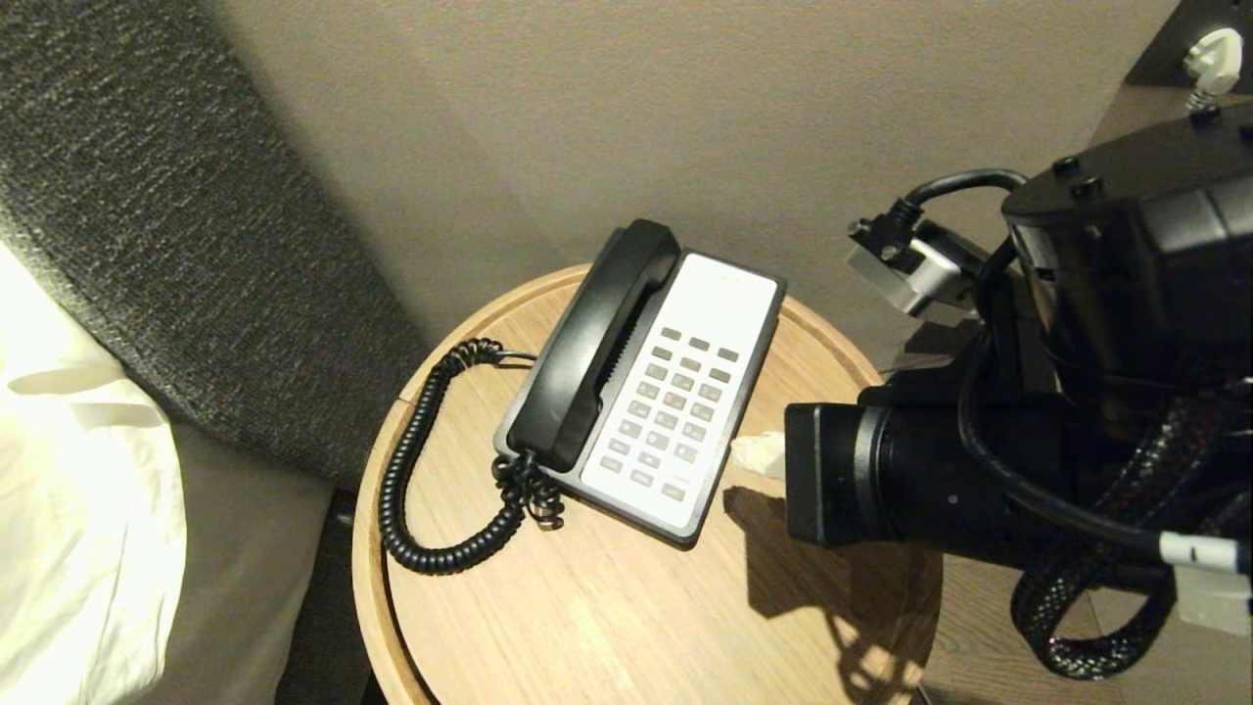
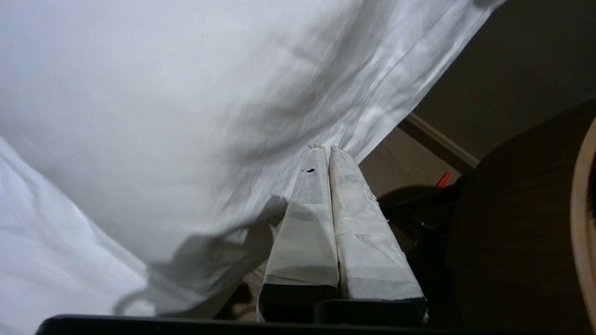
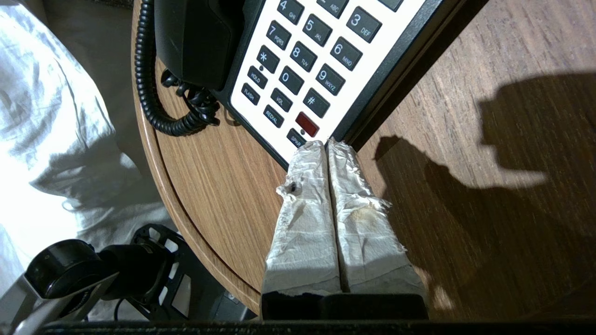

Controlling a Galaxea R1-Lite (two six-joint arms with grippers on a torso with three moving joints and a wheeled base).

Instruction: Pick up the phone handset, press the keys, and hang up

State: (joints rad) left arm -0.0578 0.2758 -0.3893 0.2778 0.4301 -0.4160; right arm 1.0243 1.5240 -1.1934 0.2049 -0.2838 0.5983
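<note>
The black phone handset (image 1: 592, 348) lies in its cradle on the left side of the phone base (image 1: 719, 294), its coiled cord (image 1: 401, 480) looping over the round wooden table (image 1: 607, 607). The keys (image 1: 671, 411) fill the lower part of the white faceplate. My right gripper (image 1: 759, 453) is shut and empty, just off the base's near right corner. In the right wrist view, the right gripper (image 3: 327, 143) has its taped fingertips over the base's edge beside the reddish key (image 3: 307, 124), with the handset (image 3: 195, 42) and keys (image 3: 307, 60) beyond. My left gripper (image 2: 326, 149) is shut beside white bedding.
A bed with white bedding (image 1: 78, 490) and a grey padded headboard (image 1: 176, 225) stands left of the table. A beige wall is behind it. The table's rim (image 2: 584, 223) shows in the left wrist view. Black robot parts (image 3: 70, 270) sit low beside the table.
</note>
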